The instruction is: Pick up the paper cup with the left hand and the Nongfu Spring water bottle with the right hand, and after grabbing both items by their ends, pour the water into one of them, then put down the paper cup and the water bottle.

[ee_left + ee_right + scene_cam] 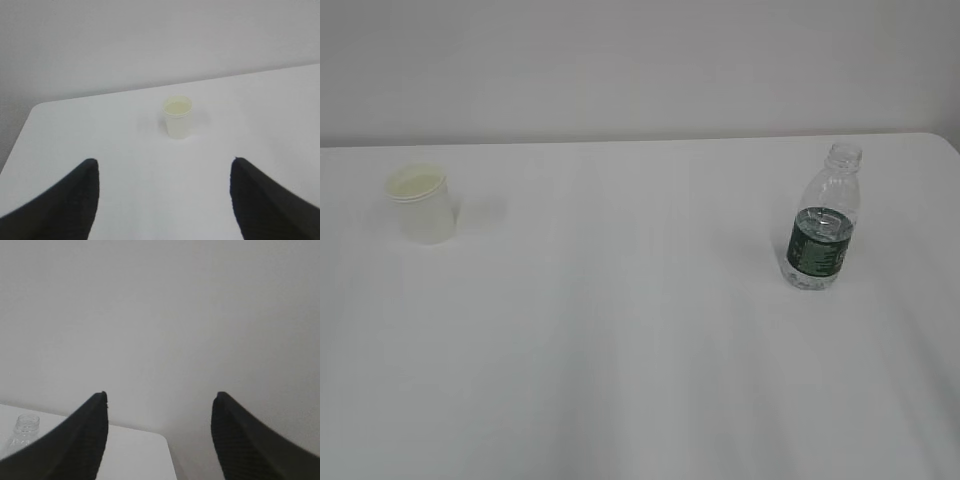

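The paper cup (pixel 421 204) stands upright at the left of the white table, white with a cream inside. The Nongfu Spring water bottle (pixel 822 220) stands upright at the right, uncapped, with water up to its green label. Neither arm shows in the exterior view. In the left wrist view the cup (pixel 177 117) sits well ahead of my left gripper (pixel 165 162), which is open and empty. My right gripper (pixel 160 396) is open and empty, pointing at the wall past the table's corner. Only the bottle's neck (pixel 25 427) shows at the lower left, beside the left finger.
The white table (pixel 640 350) ends at a pale wall behind. Its rounded right corner (pixel 160 437) shows between the right gripper's fingers, and its left corner (pixel 37 107) lies left of the cup.
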Robot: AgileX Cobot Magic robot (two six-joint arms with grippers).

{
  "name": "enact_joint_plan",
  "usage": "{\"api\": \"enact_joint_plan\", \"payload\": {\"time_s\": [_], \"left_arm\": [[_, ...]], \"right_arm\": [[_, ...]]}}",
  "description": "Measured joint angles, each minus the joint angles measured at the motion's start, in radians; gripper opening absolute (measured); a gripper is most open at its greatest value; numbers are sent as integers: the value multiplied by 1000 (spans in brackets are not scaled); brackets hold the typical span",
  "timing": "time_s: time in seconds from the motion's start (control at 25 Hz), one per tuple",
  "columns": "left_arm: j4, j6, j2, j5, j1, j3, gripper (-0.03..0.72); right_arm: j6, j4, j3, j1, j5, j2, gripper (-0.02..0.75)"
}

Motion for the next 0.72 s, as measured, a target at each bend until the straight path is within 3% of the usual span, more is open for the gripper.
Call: {"api": "enact_joint_plan", "payload": {"time_s": [0.2, 0.72], "left_arm": [[2, 0, 0, 55, 0, 0, 587], [20, 0, -122, 153, 0, -1, 587]], "right_arm": [[-99, 103, -4, 0, -9, 0, 498], [-124, 129, -6, 0, 34, 0, 496]]}}
